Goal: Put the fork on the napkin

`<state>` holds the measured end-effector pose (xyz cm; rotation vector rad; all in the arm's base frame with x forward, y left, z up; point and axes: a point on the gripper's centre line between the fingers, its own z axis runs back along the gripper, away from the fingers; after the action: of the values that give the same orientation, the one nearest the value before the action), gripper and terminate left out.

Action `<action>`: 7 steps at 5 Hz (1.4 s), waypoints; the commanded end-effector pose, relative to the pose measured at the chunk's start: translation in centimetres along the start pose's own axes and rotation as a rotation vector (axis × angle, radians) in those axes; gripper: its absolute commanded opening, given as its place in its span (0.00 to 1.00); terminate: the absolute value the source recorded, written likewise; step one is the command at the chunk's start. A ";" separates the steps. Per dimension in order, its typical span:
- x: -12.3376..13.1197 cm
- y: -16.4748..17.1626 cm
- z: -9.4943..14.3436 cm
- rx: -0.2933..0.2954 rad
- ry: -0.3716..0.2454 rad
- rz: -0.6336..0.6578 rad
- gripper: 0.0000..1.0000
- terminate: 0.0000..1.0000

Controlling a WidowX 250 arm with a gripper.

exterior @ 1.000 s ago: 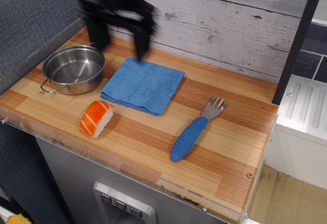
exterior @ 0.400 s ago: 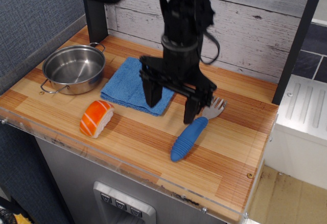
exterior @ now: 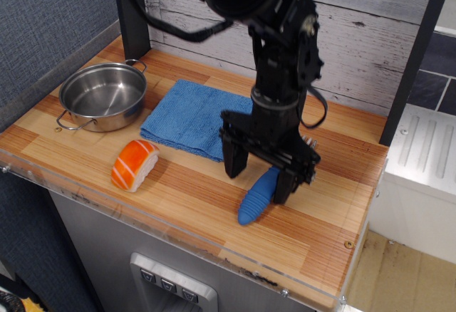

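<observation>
Since 0.4 s ago the gripper (exterior: 258, 181) has shifted toward the desk's front-right, off the napkin's corner, and now sits low over the fork (exterior: 258, 195); a full sec ago it was up at the back-left by the pot. Fingers spread wide, one on each side of the blue handle, nothing clamped. Whether the tips touch the wood can't be told.

Fork lies on the desk, right-centre, nearer the front edge than the back wall. Long axis runs diagonal: handle end points to the front edge, tines toward the back-right corner. Tines mostly hidden behind the gripper body; same spot as before.

Napkin (exterior: 191, 117) lies flat mid-desk toward the back, well left of the fork, unchanged. Steel pot (exterior: 103, 95) at the back-left corner area, just beside the napkin's left edge. Orange sushi toy (exterior: 134, 164) near the front edge, in front of the napkin. Bare wood betw. fork and napkin.
</observation>
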<state>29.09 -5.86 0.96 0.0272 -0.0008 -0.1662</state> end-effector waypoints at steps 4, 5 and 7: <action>0.9 1.6 6.2 -0.081 -0.129 -0.102 0.00 0.00; 0.8 5.6 9.0 -0.067 -0.162 -0.039 0.00 0.00; 0.6 12.0 7.1 -0.004 -0.148 0.068 0.00 0.00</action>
<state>31.58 5.02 6.94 -0.0061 -0.1025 -0.1083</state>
